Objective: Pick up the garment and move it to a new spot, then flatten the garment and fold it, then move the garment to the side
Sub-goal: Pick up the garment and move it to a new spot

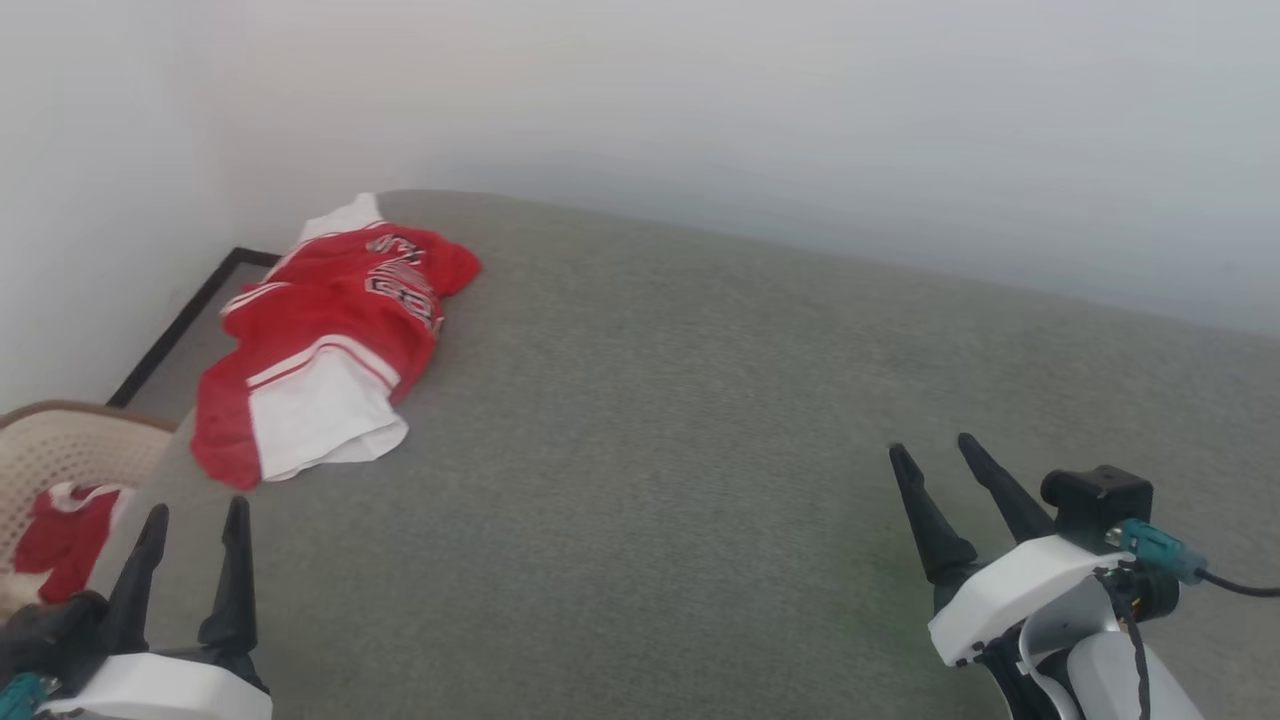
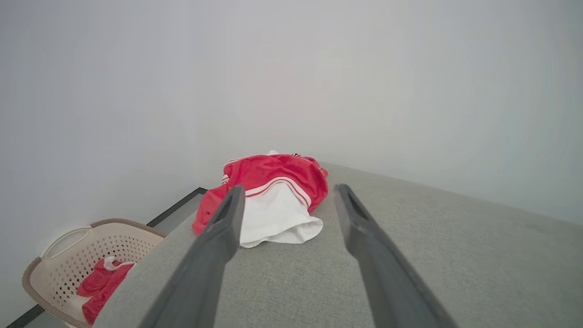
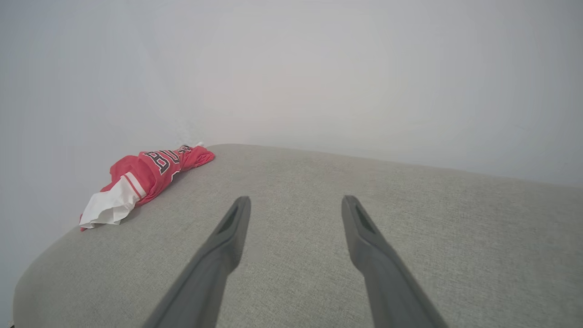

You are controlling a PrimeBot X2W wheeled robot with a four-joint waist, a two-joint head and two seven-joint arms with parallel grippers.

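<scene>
Head view, looking forward and down. The small red jersey shirt with white short sleeves and white-red striped trim (image 1: 330, 330) lies crumpled on the grey fabric-upholstered surface (image 1: 700, 450), at the far left corner, about 10 o'clock from the view's centre. One white sleeve spreads toward us; black lettering shows on the rumpled red body, only partly readable. In the right wrist view we read "BU" on the shirt (image 3: 150, 175).

The left gripper (image 1: 198, 506) sits at 7 o'clock, over the near left edge of the surface. Its two dark fingers stand parted with nothing between them. The shirt is at about 1 o'clock from it, apart and untouched. In the left wrist view we see the shirt (image 2: 273, 171) ahead between the spread fingers of that gripper (image 2: 289, 188).

The right gripper (image 1: 934, 445) sits at 4 o'clock above bare grey fabric, fingers parted, empty, well apart from the shirt, which lies at roughly 9 o'clock from it. The right wrist view confirms the gap in that gripper (image 3: 296, 198).

A beige perforated plastic laundry basket (image 1: 60, 440) stands off the left edge, at about 10 o'clock from the left gripper, with a bunched red cloth (image 1: 65, 530) inside. A plain white wall (image 1: 700, 100) stands behind.
</scene>
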